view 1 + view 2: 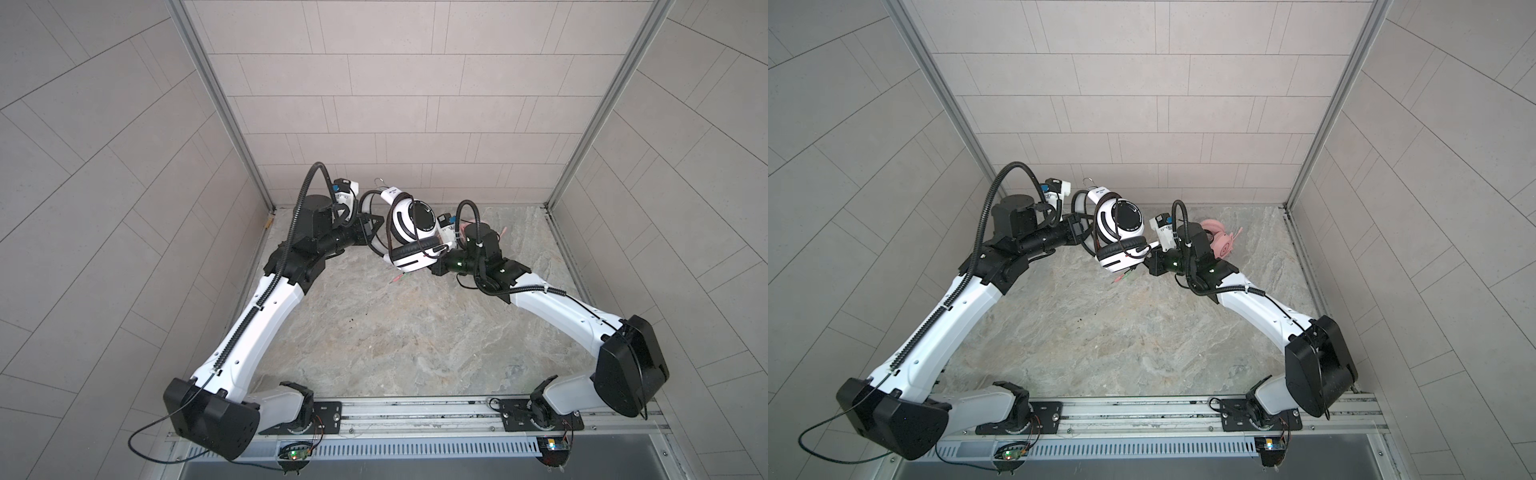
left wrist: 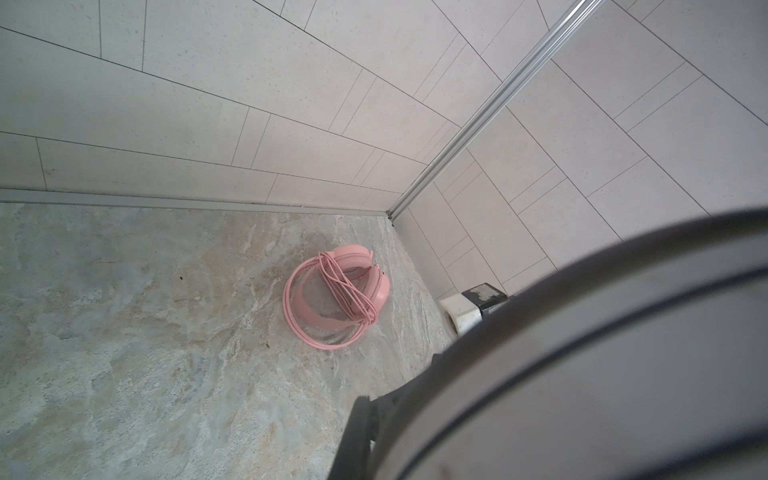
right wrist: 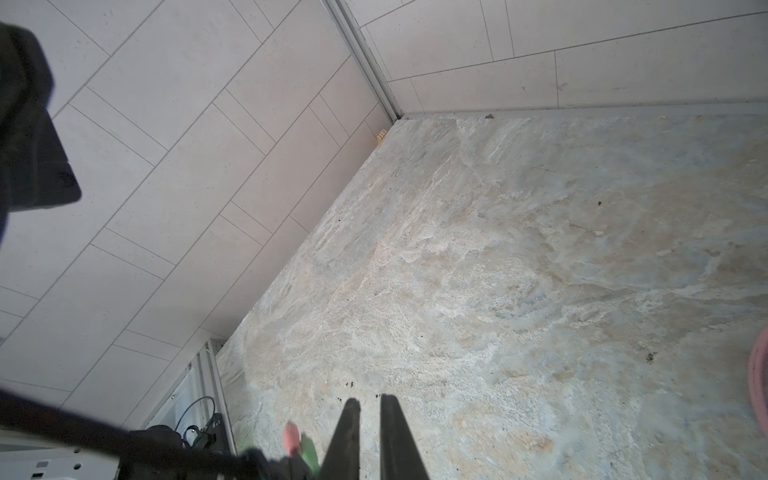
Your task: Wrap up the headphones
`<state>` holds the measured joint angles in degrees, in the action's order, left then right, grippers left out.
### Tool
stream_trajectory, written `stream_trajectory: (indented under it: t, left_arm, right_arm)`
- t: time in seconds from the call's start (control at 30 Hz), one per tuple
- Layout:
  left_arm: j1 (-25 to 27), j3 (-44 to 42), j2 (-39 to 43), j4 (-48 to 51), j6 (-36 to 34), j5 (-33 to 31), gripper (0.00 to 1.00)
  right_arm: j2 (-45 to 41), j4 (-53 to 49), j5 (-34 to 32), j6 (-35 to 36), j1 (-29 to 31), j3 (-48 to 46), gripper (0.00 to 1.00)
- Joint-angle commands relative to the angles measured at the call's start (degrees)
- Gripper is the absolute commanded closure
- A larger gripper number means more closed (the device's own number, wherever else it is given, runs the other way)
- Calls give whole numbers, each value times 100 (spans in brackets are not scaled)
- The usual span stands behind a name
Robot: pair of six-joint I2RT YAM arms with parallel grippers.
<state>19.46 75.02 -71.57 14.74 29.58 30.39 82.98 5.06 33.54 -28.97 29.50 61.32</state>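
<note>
In both top views the white-and-black headset (image 1: 409,224) hangs above the worktop (image 1: 374,340) at upper centre. Its black cable (image 1: 417,239) is looped over the earcups, and the plugs (image 1: 400,277) dangle free below. The left gripper (image 1: 372,227), pressed together, seems to pinch the headband.

Left wrist view: the pink headset (image 2: 336,299) lies mid-frame on the worktop, its cable wound round it.

Right wrist view: the right gripper (image 3: 368,401), at bottom centre, is slightly spread with nothing between its tips and the plugs just beside it.

The likely risk is that the loose end slips and the turns unravel. The one-sided headband hold could also let the headset swing.
</note>
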Motion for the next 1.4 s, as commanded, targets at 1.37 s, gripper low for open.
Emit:
stream_trajectory:
  t: [1.37]
  left_arm:
    - [-310, -291, 99, -671, 517, -64, 100]
  right_arm:
    - [541, 3240, 1655, -1440, 354, -1045, 52]
